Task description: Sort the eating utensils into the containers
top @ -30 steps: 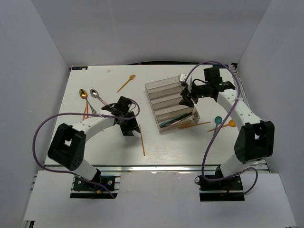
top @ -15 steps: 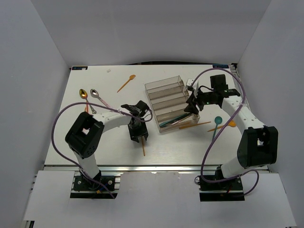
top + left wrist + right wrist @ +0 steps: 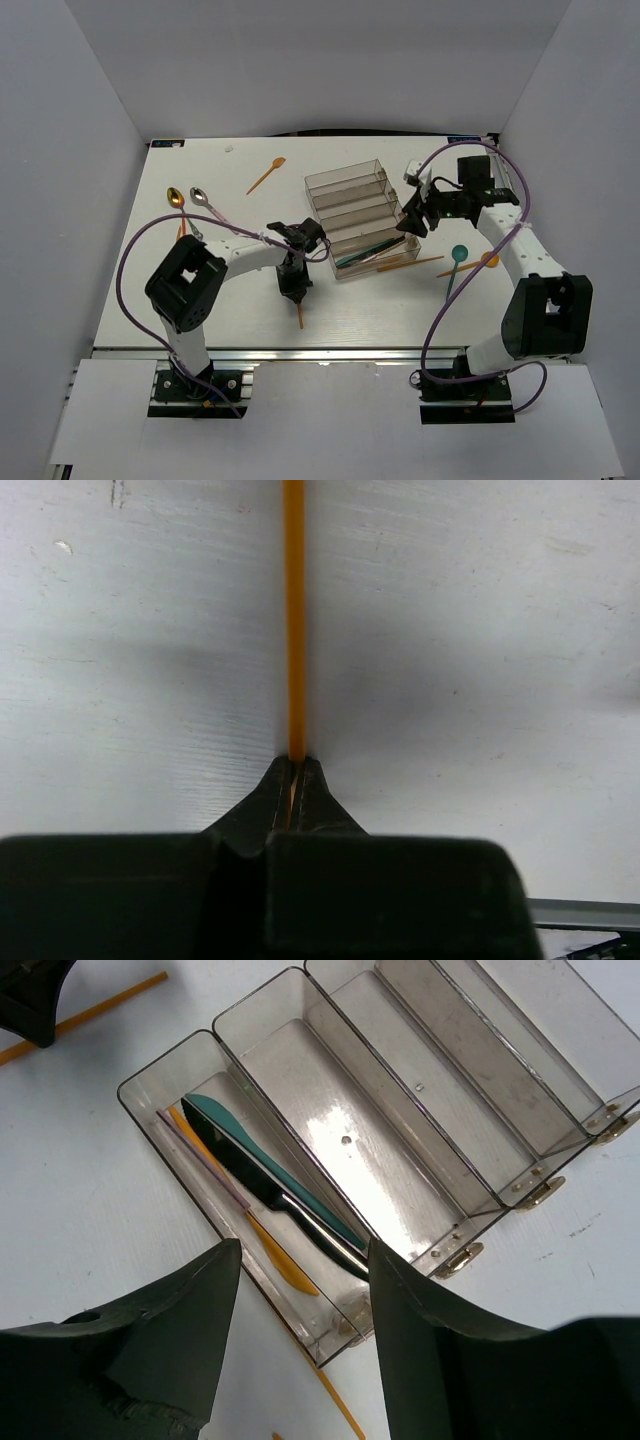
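Observation:
My left gripper (image 3: 293,287) (image 3: 296,765) is shut on the middle of a slim orange utensil (image 3: 292,620) (image 3: 300,316), which lies flat on the white table in front of the tray's left end. The clear stepped tray (image 3: 345,180) (image 3: 400,1110) has four long containers. The nearest container holds a teal knife (image 3: 225,1120), a black knife (image 3: 250,1178), an orange knife (image 3: 278,1258) and a thin lilac stick (image 3: 205,1165); the other three show only bare floor. My right gripper (image 3: 412,222) (image 3: 300,1290) hangs open above the tray's right end, nothing between its fingers.
Loose on the table: an orange spoon (image 3: 267,175) at the back, gold (image 3: 176,197) and silver (image 3: 200,197) spoons at the left, a teal spoon (image 3: 456,260) and an orange spoon (image 3: 487,260) at the right. An orange stick (image 3: 412,264) lies along the tray's near wall.
The left gripper moved right over the orange utensil, came down and shut on its middle. The right gripper drifted a little to the right, still open.

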{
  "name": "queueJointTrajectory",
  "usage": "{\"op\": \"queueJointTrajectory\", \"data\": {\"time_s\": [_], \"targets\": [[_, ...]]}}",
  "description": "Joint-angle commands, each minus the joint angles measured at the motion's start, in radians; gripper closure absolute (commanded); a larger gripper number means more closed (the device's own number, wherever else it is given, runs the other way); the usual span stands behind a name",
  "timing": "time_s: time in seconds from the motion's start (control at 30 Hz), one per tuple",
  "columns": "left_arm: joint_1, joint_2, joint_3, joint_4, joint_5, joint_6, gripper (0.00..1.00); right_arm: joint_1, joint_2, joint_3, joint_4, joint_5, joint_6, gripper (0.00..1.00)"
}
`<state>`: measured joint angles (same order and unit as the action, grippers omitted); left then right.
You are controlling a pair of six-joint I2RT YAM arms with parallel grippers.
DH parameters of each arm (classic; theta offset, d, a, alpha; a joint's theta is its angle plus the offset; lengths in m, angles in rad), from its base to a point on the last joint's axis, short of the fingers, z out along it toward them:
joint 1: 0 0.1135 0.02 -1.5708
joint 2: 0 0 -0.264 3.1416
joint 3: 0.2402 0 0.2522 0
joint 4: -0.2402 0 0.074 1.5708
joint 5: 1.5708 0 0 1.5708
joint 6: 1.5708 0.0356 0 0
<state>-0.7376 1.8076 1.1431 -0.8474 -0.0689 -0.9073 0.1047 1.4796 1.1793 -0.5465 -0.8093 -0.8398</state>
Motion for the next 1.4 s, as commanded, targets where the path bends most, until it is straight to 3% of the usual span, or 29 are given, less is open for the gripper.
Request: {"op": "queueJointTrajectory", "data": {"time_s": [0.0,0.13,0.4,0.53,0.73,0.83,0.97,1.1,1.2,1.23,1.3,1.37], "targets": [[0.003,-0.026,-0.033,-0.032,-0.127,0.015,1.0,-0.011,-0.039,-0.012,-0.003,-0.025,0.011,0.4],[0.003,-0.088,0.029,-0.013,-0.164,0.099,1.0,-0.023,-0.045,-0.006,-0.039,-0.034,-0.04,0.39],[0.004,-0.192,0.153,0.26,0.026,0.661,1.0,-0.062,-0.062,0.006,-0.157,-0.097,-0.289,0.35],[0.006,-0.093,0.317,0.269,0.142,0.971,1.0,-0.076,-0.053,0.025,-0.211,-0.12,-0.358,0.35],[0.012,0.145,0.616,0.278,0.242,1.306,1.0,-0.085,-0.062,0.016,-0.227,-0.125,-0.37,0.35],[0.026,0.254,0.736,0.291,0.287,1.361,1.0,-0.088,-0.077,-0.001,-0.24,-0.114,-0.403,0.35],[0.038,0.303,0.756,0.356,0.304,1.361,1.0,-0.092,-0.105,-0.029,-0.282,-0.096,-0.485,0.34],[0.041,0.323,0.738,0.386,0.301,1.346,0.94,-0.125,-0.114,-0.056,-0.29,-0.093,-0.538,0.33],[0.041,0.322,0.722,0.389,0.307,1.329,0.8,-0.135,-0.105,-0.069,-0.291,-0.076,-0.561,0.32],[0.041,0.312,0.716,0.39,0.305,1.326,0.63,-0.137,-0.102,-0.075,-0.293,-0.068,-0.576,0.32],[0.041,0.3,0.705,0.39,0.302,1.318,0.6,-0.143,-0.082,-0.09,-0.331,-0.028,-0.642,0.3],[0.041,0.279,0.698,0.392,0.294,1.309,0.57,-0.154,-0.049,-0.098,-0.372,0.019,-0.809,0.29]]}}
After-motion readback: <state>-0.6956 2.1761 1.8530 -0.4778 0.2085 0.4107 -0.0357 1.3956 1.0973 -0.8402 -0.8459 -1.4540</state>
